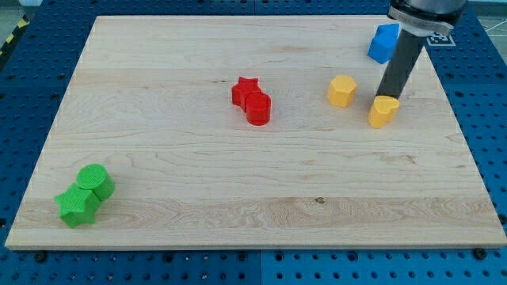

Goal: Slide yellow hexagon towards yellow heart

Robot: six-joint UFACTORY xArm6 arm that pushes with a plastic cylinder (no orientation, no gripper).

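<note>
My tip (pixel 386 96) stood at the top edge of the yellow heart (pixel 383 111), touching it or nearly so; the arm carried no hand, just the bare rod. The yellow hexagon (pixel 342 91) lay just to the view's left of the heart, apart from it. A blue block (pixel 383 43) sat above, beside the rod. Farther left on the counter (pixel 198 198), a red star (pixel 245 90) touched a red cylinder (pixel 258 108), and at the bottom left a green cylinder (pixel 96 181) touched a green star (pixel 78 205).

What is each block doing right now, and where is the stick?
yellow hexagon: flat on the board, apart from the heart.
yellow heart: flat, my tip right at its top edge.
my tip: down at the board, between blue block and yellow heart.
blue block: alone, partly behind the rod.
red star: touching red cylinder.
green cylinder: touching green star.
</note>
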